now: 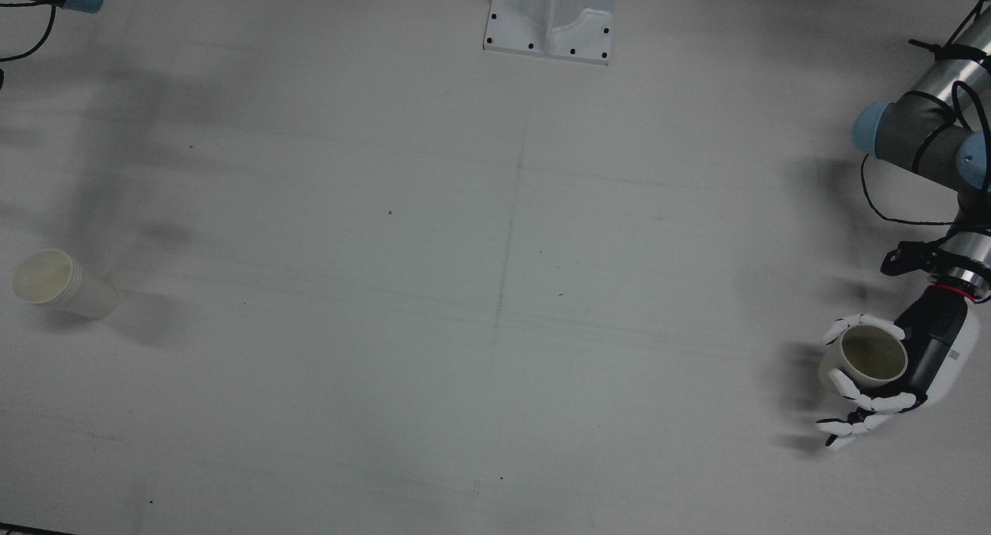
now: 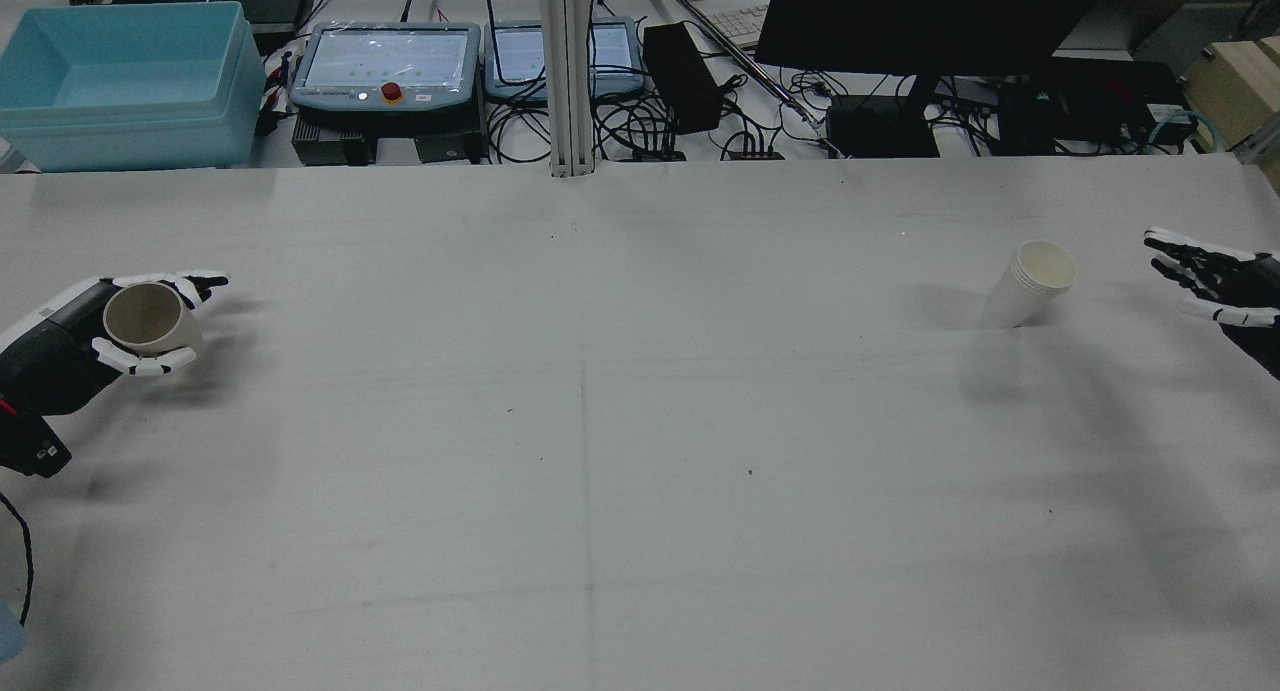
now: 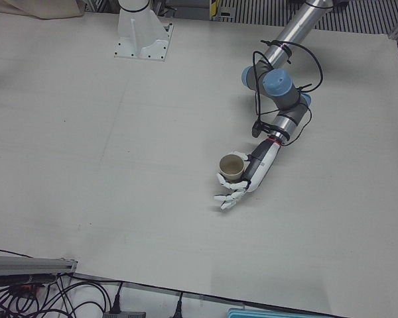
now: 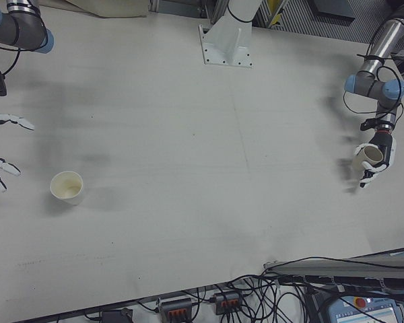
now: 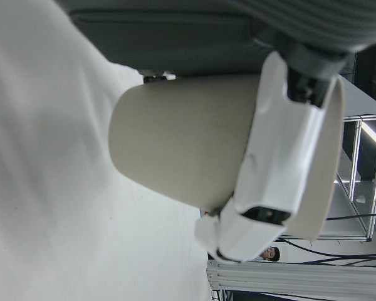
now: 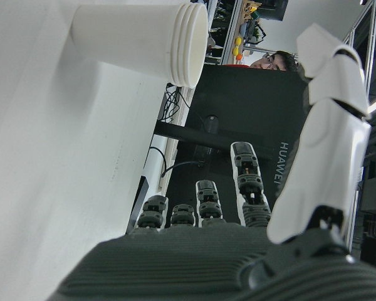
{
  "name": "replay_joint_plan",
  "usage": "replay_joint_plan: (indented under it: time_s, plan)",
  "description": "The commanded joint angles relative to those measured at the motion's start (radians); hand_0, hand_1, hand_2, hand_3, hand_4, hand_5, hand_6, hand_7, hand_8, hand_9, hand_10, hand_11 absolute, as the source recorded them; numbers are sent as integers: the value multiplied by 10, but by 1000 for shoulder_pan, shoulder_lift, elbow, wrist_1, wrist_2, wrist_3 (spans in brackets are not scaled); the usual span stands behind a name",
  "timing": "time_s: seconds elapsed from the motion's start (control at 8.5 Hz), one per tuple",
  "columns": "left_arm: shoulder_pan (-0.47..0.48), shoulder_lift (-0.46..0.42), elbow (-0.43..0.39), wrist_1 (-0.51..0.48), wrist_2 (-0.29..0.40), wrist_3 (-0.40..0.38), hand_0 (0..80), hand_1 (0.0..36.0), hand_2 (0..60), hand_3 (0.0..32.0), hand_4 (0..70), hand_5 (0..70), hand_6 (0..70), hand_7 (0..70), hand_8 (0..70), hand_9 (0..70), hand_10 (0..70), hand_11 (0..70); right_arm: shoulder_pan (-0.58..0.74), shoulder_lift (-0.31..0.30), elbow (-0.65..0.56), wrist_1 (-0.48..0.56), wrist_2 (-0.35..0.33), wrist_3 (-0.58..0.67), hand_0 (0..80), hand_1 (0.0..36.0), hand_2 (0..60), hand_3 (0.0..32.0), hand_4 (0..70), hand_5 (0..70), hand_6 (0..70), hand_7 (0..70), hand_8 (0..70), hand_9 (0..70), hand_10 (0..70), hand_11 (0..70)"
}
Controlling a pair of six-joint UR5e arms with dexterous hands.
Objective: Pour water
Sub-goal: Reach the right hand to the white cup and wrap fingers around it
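Your left robot hand (image 2: 110,326) grasps a paper cup (image 2: 145,319) upright above the table's (image 2: 640,421) edge; your right robot hand (image 2: 1215,281) hangs released, near the second cup (image 2: 1035,281) standing on the table.

beige paper cup (image 1: 871,358) upright, mouth up, inside looks dark and no water can be made out, clasped at the left edge of the table. stacked white paper cups (image 2: 1033,281) upright on the table's right side, ribbed rims, standing free.
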Motion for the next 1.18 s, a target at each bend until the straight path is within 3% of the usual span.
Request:
replay_joint_plan:
  time_s: [0.0,0.12,0.35,0.59,1.06]
  plan:
    - [12,0,-40,38,-12,-27,800,360,600,0,700,700,236,232,133,112,65,120,-4,51,-103,12,19,-80,530,215,194,0,207,71,74,112,27,27,36,71]
    - [22,0,-41,35,-15,-27,800,360,600,0,700,700,233,231,132,112,66,121,-7,116,-158,12,19,-87,526,208,169,0,185,53,63,89,21,16,27,58]
    - [28,0,-43,33,-17,-27,800,360,600,0,700,700,223,227,126,107,66,120,-62,176,-191,12,20,-135,523,193,110,0,136,35,45,65,18,10,19,46]
    - [28,2,-43,30,-15,-27,800,360,600,0,700,700,222,226,127,107,64,118,-142,176,-222,23,99,-149,506,173,78,0,79,28,31,45,20,10,16,42]
    - [28,3,-41,24,-17,-26,800,360,600,0,700,700,223,226,127,108,69,125,-187,176,-228,32,134,-186,523,192,103,0,117,63,51,74,17,4,0,15]
